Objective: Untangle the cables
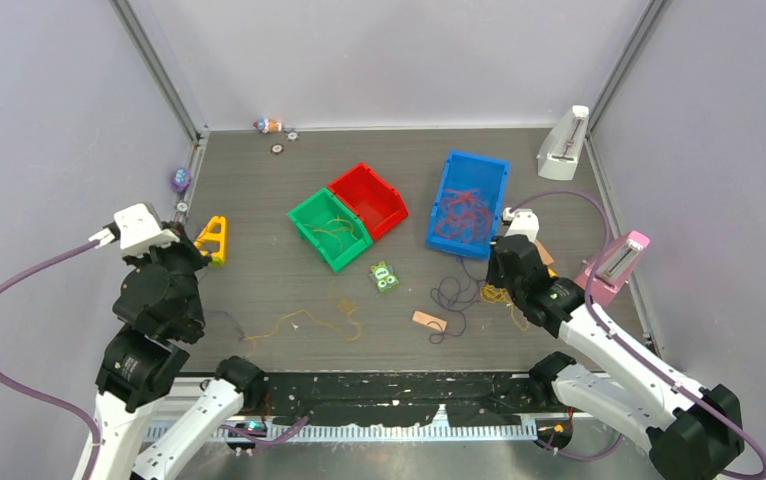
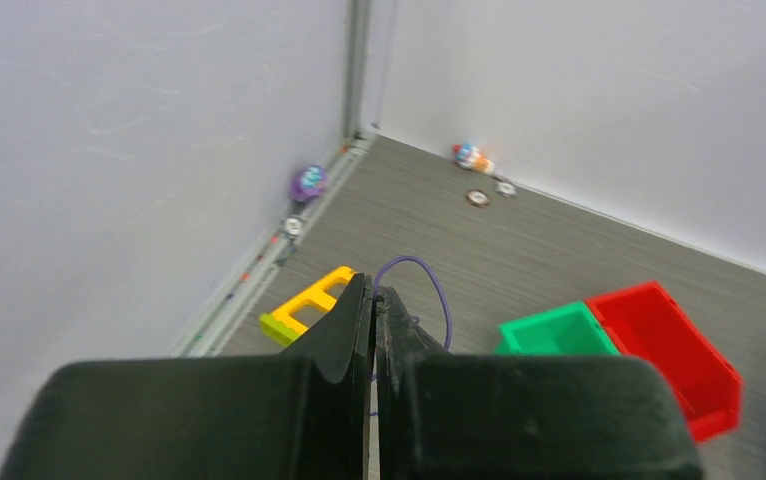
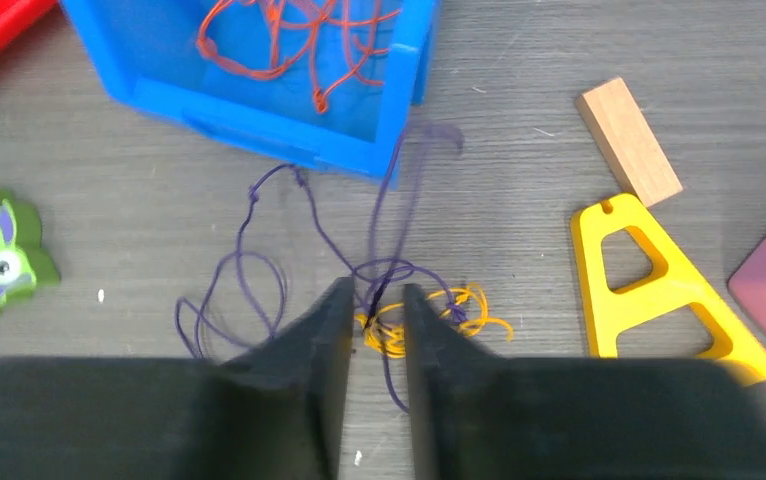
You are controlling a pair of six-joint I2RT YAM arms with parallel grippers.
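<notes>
Grey tabletop (image 1: 259, 200): purple cable (image 3: 391, 266) stretches from right pincer (image 3: 374, 292) toward blue bin (image 3: 259, 108).

This is a robotics lab test cell. A left arm (image 1: 154, 300) and a right arm (image 1: 599, 340) are bolted at the near edge of a dark grey surface (image 1: 259, 190), enclosed by plain pale walls (image 1: 379, 60) on aluminium frame posts (image 1: 159, 70). Plastic sorting bins (image 1: 479, 158) and a yellow toy block (image 1: 213, 240) lie on it.
</notes>
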